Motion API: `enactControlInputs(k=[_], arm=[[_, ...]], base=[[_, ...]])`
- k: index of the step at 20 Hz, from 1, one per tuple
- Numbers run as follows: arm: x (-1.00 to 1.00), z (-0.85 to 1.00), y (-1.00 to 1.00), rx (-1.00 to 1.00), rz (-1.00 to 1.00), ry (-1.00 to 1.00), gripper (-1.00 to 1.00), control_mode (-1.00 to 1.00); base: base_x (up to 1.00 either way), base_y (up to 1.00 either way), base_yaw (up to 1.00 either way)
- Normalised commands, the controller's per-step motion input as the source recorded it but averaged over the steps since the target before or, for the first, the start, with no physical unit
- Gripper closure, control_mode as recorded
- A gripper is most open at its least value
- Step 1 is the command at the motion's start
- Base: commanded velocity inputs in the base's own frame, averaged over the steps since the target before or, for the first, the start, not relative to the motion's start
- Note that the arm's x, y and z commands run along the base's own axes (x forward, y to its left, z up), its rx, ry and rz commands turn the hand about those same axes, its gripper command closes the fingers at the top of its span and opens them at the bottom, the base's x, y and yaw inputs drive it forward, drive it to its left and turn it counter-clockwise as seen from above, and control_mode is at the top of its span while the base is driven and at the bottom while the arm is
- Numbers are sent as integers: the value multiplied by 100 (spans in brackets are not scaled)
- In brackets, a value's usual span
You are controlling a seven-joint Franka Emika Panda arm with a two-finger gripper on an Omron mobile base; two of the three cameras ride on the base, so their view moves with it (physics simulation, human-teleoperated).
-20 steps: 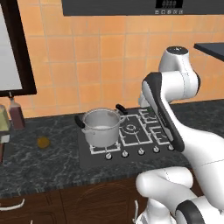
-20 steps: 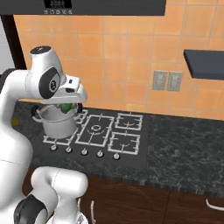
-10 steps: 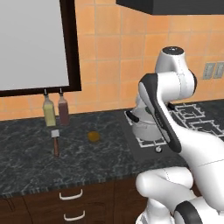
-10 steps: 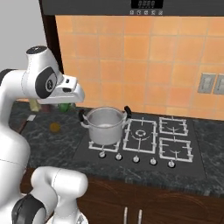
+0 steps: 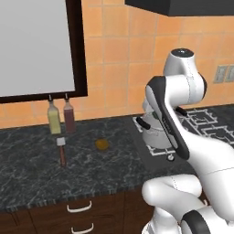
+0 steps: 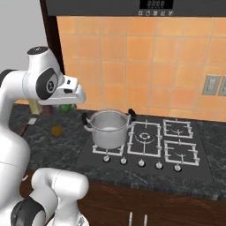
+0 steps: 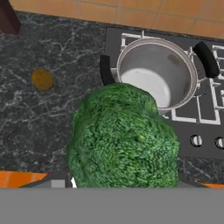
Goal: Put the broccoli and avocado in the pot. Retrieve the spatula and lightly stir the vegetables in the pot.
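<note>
A big green broccoli (image 7: 124, 138) fills the lower middle of the hand view, and my gripper (image 6: 66, 104) is shut on it; the fingertips are hidden behind it. It hangs in the air, to the left of the pot in the right base view. The steel pot (image 7: 157, 72) (image 6: 108, 128) (image 5: 153, 133) stands on the front left burner with nothing in it. The orange-brown avocado (image 7: 42, 79) (image 5: 101, 144) (image 6: 56, 130) lies on the dark counter left of the hob. The spatula (image 5: 61, 151) (image 6: 27, 125) lies further left on the counter.
Two bottles (image 5: 54, 118) (image 5: 69, 116) stand against the tiled wall behind the spatula. The gas hob (image 6: 145, 141) has knobs along its front edge. A dark-framed window (image 5: 36, 45) is above the counter. Drawers (image 5: 77, 210) sit below the counter edge.
Both base views have shifted left along the counter, so the camera has moved; bottles and spatula have come fully into view in the left one. The broccoli stays in my gripper.
</note>
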Motion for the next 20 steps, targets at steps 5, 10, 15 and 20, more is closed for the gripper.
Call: enactControlInputs(k=[5, 10, 15, 20], arm=[[0, 0, 0, 0, 0, 0, 100, 100], [0, 0, 0, 0, 0, 0, 100, 100], [2, -17, -5, 0, -1, 8, 100, -100], [55, -42, -27, 7, -6, 13, 100, -100]], base=[[44, 36, -5], [73, 35, 0], [2, 0, 0], [0, 0, 0]])
